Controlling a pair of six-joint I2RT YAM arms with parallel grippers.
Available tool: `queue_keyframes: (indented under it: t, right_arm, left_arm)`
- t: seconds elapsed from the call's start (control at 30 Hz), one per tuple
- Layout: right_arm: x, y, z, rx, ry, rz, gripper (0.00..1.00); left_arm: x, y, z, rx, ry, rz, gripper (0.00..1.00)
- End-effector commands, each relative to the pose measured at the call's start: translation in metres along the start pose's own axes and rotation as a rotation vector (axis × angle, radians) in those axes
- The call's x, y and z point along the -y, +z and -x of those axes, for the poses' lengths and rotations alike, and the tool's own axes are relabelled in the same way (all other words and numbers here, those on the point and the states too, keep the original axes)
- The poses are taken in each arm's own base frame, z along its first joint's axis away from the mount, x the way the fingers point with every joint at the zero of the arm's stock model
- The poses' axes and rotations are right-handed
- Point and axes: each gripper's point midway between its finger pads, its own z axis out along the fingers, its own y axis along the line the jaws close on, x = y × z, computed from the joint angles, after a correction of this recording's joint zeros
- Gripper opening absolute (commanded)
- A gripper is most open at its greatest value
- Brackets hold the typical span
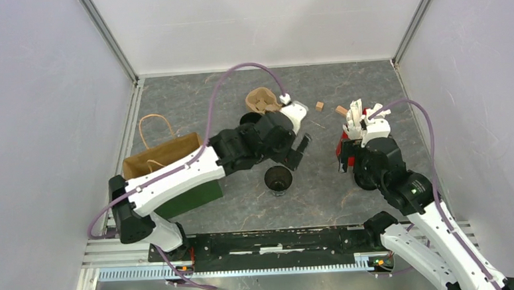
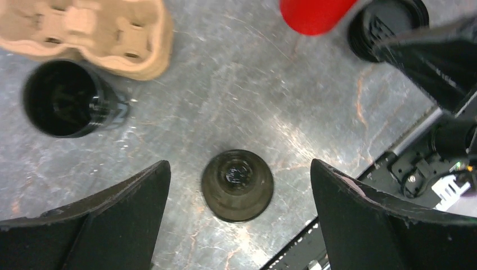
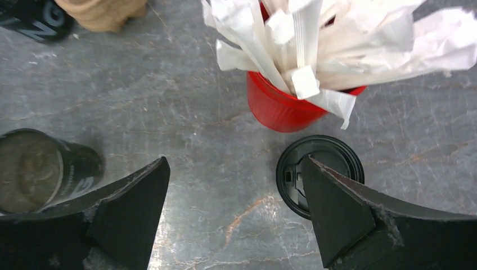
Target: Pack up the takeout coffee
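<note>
The left gripper (image 2: 240,166) is held open, its jaws spread wide above the table (image 2: 315,112). The cup (image 2: 237,184) is seen straight below, between the two fingers and touched by neither. It stands upright and uncovered near the middle of the table, right of the bag (image 1: 165,156) and nearer than the tray (image 1: 262,101). From the right wrist, something brownish is seen inside it.

The lid (image 3: 292,174) lies flat on the table, well to the right of the cup and just on the near side of the red cup (image 3: 281,109). Part of it is hidden behind one finger of the right gripper (image 3: 235,162); it is not touched. That gripper is also spread wide and nothing is held in it.

The red cup is filled with white sticks (image 3: 292,39). A second cup (image 2: 62,98), black and uncovered, stands just beside the tray. The bag stands open at the left, with the left arm reaching over it. A block (image 1: 319,106) and a further block (image 1: 341,110) lie on the far side, between the tray and the red cup.
</note>
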Motion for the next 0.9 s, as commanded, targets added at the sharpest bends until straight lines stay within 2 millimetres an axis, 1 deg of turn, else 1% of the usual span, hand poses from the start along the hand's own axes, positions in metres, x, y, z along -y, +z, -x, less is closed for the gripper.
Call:
queue_keyframes:
  t: [0.0, 0.07, 0.13, 0.17, 0.2, 0.27, 0.3, 0.43, 0.5, 0.57, 0.67, 0.77, 0.87]
  right_arm:
    - [0.011, 0.011, -0.015, -0.025, 0.032, -0.082, 0.91]
    - [0.013, 0.018, -0.025, -0.047, 0.029, -0.096, 0.84]
    - [0.015, 0.024, -0.037, -0.073, 0.031, -0.115, 0.73]
    - [0.017, 0.028, -0.043, -0.083, 0.032, -0.129, 0.66]
    - [0.021, 0.031, -0.048, -0.089, 0.031, -0.152, 0.59]
    - [0.028, 0.036, -0.055, -0.097, 0.024, -0.195, 0.51]
    - [0.03, 0.039, -0.058, -0.104, 0.015, -0.209, 0.49]
    - [0.037, 0.047, -0.076, -0.142, -0.002, -0.253, 0.44]
    - [0.041, 0.05, -0.086, -0.163, -0.001, -0.276, 0.41]
    - [0.041, 0.052, -0.086, -0.162, 0.001, -0.282, 0.39]
    - [0.048, 0.052, -0.087, -0.157, 0.001, -0.326, 0.37]
    - [0.049, 0.055, -0.093, -0.169, 0.009, -0.338, 0.35]
    - [0.051, 0.056, -0.094, -0.16, 0.016, -0.347, 0.32]
  left_arm:
    - [-0.045, -0.032, 0.04, 0.119, -0.066, 0.022, 1.0]
    - [-0.06, -0.045, 0.044, 0.147, -0.117, -0.023, 1.0]
    - [-0.074, -0.056, 0.041, 0.176, -0.132, -0.048, 1.0]
    - [-0.079, -0.064, 0.041, 0.197, -0.123, -0.05, 1.0]
    - [-0.082, -0.07, 0.037, 0.205, -0.099, -0.053, 1.0]
    - [-0.083, -0.079, 0.028, 0.209, -0.034, -0.063, 1.0]
    - [-0.086, -0.084, 0.022, 0.206, -0.008, -0.059, 1.0]
    - [-0.095, -0.092, 0.006, 0.22, 0.035, -0.023, 1.0]
    - [-0.095, -0.09, -0.003, 0.243, 0.044, -0.026, 1.0]
    - [-0.095, -0.09, -0.007, 0.27, 0.049, -0.032, 1.0]
    - [-0.093, -0.093, -0.007, 0.314, 0.055, -0.044, 1.0]
    - [-0.093, -0.096, -0.005, 0.339, 0.057, -0.049, 1.0]
    - [-0.095, -0.096, -0.007, 0.337, 0.057, -0.04, 1.0]
